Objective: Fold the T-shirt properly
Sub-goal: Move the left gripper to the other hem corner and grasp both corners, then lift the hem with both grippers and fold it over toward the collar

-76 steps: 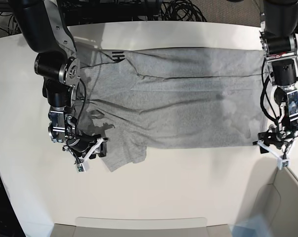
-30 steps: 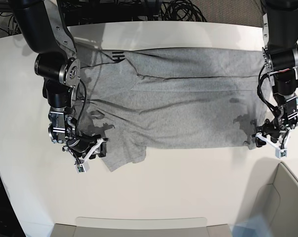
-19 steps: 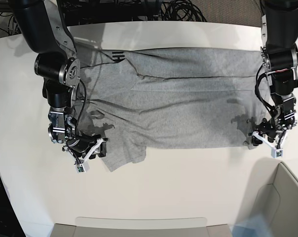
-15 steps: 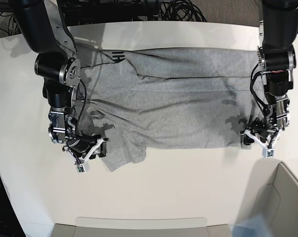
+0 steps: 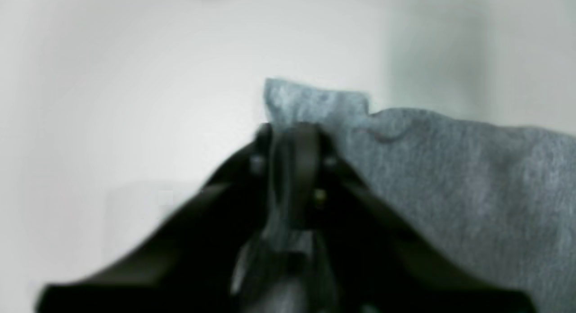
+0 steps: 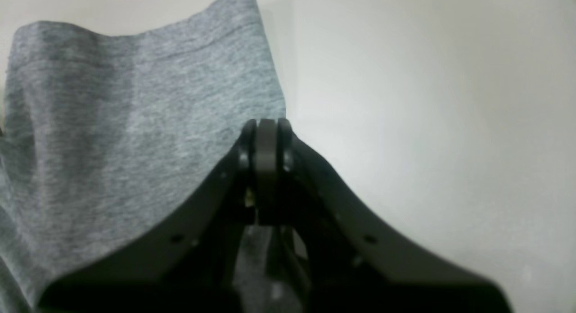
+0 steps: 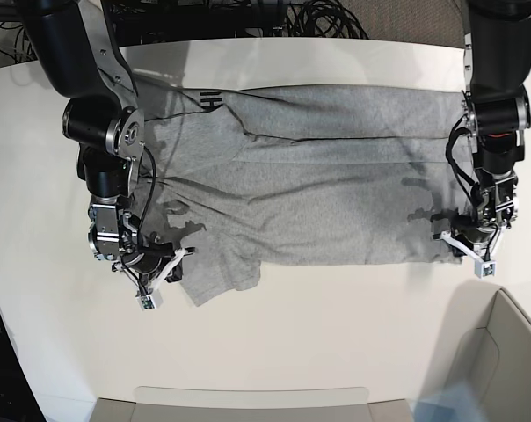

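T-shirt (image 7: 318, 176) is spread flat on the table (image 7: 336, 334), long axis running arm to arm | left gripper (image 7: 463, 242) is closing on the near hem corner; right gripper (image 7: 160, 262) is clamped on the near sleeve | remaining cloth is seen lying away from both, toward the far edge

bare table (image 7: 336, 325) in front, T-shirt (image 7: 336, 176) covering the middle

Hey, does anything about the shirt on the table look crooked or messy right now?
Yes. The T-shirt lies spread but not flat: creases run across its middle, and one sleeve sticks out at an angle past the near edge, beside the right pincer.
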`<state>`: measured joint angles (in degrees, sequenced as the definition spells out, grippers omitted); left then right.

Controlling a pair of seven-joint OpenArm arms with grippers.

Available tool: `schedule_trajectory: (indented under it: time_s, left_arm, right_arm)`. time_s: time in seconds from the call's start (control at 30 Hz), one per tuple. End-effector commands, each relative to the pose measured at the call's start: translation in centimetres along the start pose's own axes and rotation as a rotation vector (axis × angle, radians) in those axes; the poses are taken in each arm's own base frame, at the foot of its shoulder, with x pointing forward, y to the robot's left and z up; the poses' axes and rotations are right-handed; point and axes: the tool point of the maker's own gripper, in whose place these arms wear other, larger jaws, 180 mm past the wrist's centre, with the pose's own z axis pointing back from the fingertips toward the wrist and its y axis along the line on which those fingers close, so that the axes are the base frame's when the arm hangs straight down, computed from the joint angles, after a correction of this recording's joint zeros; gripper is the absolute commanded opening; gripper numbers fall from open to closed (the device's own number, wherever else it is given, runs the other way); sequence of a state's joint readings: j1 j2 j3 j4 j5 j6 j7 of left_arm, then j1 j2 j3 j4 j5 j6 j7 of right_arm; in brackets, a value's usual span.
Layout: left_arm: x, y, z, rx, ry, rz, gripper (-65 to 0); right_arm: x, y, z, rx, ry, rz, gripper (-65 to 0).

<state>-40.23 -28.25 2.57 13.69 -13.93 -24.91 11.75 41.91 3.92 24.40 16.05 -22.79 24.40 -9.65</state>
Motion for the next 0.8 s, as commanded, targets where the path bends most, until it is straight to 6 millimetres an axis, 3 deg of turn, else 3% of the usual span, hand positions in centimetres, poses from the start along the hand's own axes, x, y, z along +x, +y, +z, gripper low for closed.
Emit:
schedule_trajectory:
  time_s: [0.0,0.1,0.23,0.3,0.47,0.57,0.77]
  left_arm:
    - [1.2,0.2,0.1,0.001,-0.003,-0.006,-64.0]
    - [1.3,0.2,0.1,0.002,-0.006,-0.003,-64.3]
    - [1.2,0.5,0.2,0.004,-0.009,0.025,-64.6]
    - [1.5,1.0,0.4,0.007,-0.03,0.094,-64.6]
    - [2.1,3.1,1.0,0.035,-0.057,0.157,-64.7]
    - [0.8,3.3,1.1,0.039,-0.039,0.161,-65.0]
    - [-0.4,3.5,1.1,0.044,-0.014,0.162,-65.0]
  right_arm:
    - [1.7,-0.3,0.2,-0.008,-0.008,0.018,-65.0]
    - [3.4,-0.8,0.5,-0.023,-0.044,0.032,-65.0]
    - [5.1,0.0,0.8,-0.033,-0.09,0.062,-65.0]
    - [5.8,-0.4,1.4,-0.053,-0.084,0.083,-65.0]
    - [7.0,0.7,2.6,-0.064,-0.095,0.139,-65.0]
    - [7.5,2.8,3.2,-0.009,-0.091,0.2,-65.0]
    - [7.9,2.7,5.5,-0.067,-0.099,0.248,-65.0]
